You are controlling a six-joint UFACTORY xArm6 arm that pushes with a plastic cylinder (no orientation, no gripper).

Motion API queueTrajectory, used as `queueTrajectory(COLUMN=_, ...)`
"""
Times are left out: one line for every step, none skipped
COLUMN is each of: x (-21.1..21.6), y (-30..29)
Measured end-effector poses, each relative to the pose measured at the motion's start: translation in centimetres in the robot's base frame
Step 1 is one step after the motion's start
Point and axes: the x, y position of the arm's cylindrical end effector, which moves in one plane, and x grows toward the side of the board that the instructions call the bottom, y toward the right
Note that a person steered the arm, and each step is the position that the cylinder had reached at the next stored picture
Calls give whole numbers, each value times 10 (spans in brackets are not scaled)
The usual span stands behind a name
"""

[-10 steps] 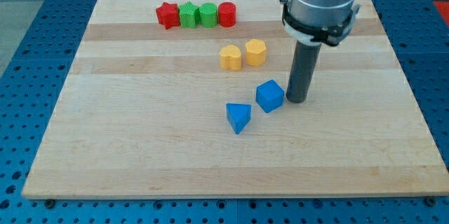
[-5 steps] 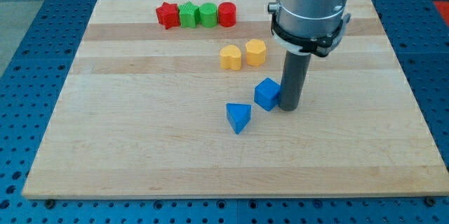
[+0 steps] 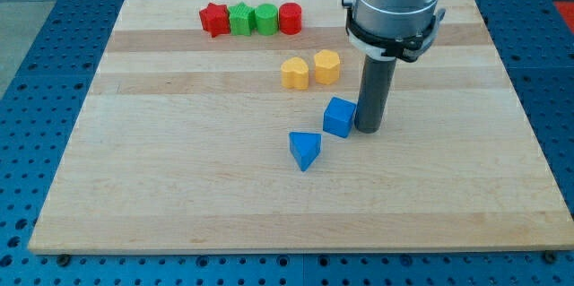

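Note:
My tip (image 3: 369,129) rests on the wooden board (image 3: 179,187) and presses against the right side of a blue cube (image 3: 339,117). A blue triangular block (image 3: 304,150) lies just down and left of the cube, a small gap apart. Above them sit a yellow heart-shaped block (image 3: 294,73) and a yellow hexagonal block (image 3: 327,66), side by side. The rod rises into the grey arm body, which hides part of the board's upper right.
Along the view's top stands a tight row: a red star (image 3: 213,19), a green block (image 3: 240,19), a green round block (image 3: 265,18) and a red cylinder (image 3: 290,19). Blue perforated table surrounds the board.
My tip has slid to the left into the blue cube, and the cube has shifted slightly left and up. The other blocks have not moved.

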Motion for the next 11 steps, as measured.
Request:
queueTrajectory(x=0, y=2)
queueTrajectory(x=0, y=3)
queueTrajectory(x=0, y=5)
queueTrajectory(x=0, y=6)
queueTrajectory(x=-1, y=25)
queueTrajectory(x=-20, y=45)
queueTrajectory(x=-43, y=45)
queueTrajectory(x=-48, y=35)
queueTrajectory(x=-48, y=8)
queueTrajectory(x=-48, y=-31)
queueTrajectory(x=-48, y=-64)
